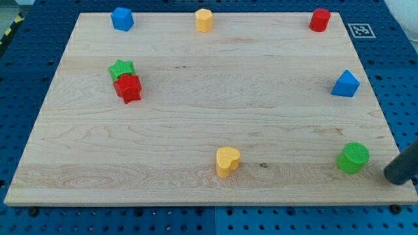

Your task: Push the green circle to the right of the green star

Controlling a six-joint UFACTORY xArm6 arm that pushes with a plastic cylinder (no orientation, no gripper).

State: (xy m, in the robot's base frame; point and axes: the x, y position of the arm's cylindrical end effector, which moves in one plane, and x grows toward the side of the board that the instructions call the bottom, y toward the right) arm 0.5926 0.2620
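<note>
1. Yellow heart [227, 161] sits near the worktop [196, 117] bottom edge; green circle [353, 157] near its bottom-right corner, my tip [394, 177] just right.
2. No fingers: bare rod.
3. Off-centre push may roll the circle away, or knock the red star [128, 88] touching the green star [121, 68].

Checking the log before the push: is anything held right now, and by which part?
Nothing is held. My tip is a bare rod end, just to the view's right of the green circle, with a small gap showing between them.
</note>
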